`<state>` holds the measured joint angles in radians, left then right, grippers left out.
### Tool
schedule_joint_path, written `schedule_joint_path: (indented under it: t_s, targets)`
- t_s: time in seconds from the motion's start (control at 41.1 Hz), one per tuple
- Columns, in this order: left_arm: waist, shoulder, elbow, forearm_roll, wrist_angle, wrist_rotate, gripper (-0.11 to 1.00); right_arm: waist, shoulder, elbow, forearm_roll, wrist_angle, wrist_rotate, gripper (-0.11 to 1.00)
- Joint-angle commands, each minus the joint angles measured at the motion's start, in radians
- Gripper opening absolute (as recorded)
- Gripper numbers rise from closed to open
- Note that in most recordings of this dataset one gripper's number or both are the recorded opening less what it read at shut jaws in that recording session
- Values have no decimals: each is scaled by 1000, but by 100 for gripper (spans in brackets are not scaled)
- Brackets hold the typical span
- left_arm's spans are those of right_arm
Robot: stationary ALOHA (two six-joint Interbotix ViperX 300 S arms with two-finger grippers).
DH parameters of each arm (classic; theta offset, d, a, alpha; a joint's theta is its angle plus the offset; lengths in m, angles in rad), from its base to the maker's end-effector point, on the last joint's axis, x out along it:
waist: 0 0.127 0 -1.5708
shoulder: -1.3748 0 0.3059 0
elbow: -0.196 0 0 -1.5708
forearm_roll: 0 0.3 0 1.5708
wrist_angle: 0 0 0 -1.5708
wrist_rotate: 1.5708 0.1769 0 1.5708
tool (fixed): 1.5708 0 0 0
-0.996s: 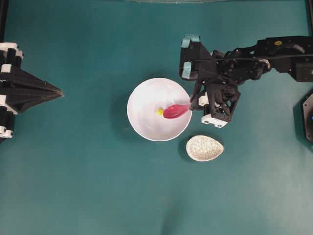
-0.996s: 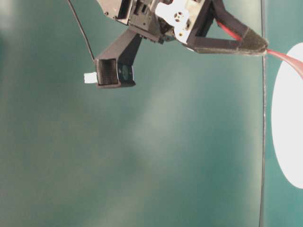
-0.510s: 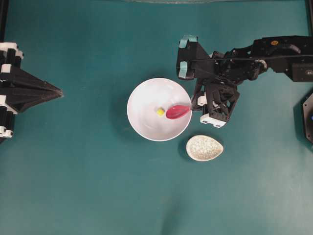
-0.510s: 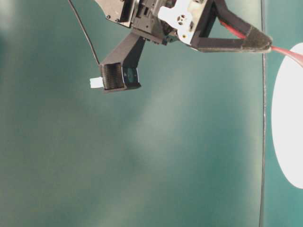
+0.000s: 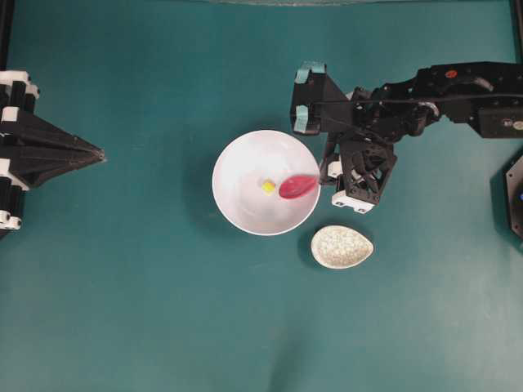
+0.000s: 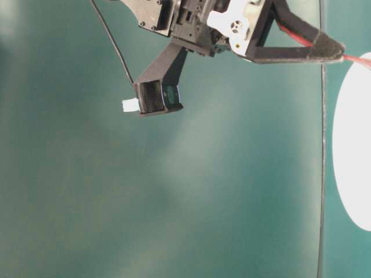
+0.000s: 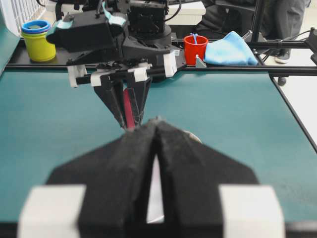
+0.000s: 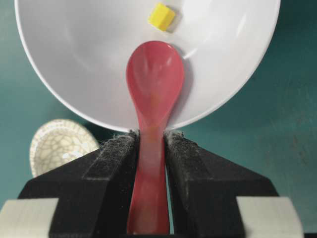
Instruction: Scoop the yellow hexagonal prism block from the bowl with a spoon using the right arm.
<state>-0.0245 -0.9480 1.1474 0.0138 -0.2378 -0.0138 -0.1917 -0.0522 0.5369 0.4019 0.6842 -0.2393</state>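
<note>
So right now the right gripper [image 8: 152,148] is clamped on the handle of the pink-red spoon [image 8: 154,79], jaws squeezed tight against both sides of it. From the wrist cam you can see the scoop reaching over the near rim and sitting inside the white bowl [image 8: 74,69]. The yellow block [image 8: 161,16] is in the bowl too, just past the tip of the scoop, apart from it and not in it.

From overhead, the spoon [image 5: 297,186] pokes in from the right side of the bowl [image 5: 237,204], and the block [image 5: 267,186] sits just left of the scoop, near the middle. A little speckled spoon rest [image 5: 341,247] sits on the teal table [image 5: 147,310] just below and right of the bowl.

The left gripper [image 5: 98,153] is parked way off at the left edge, fingers pressed together, holding nothing.
</note>
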Motion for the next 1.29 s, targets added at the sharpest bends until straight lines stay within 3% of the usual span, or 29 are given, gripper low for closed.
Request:
schedule_joint_path:
  t_s: [0.0,0.413,1.264]
  targets:
    - [3,5,-28,3,-11,2,3,5,-5,-35,0,-8,2,25]
    - [3,5,-31,3,-11,2,3,9,55,-81,0,-21,-8,25]
    - [3,5,-34,3,-11,0,3,25,80,-71,-23,-206,-8,25]
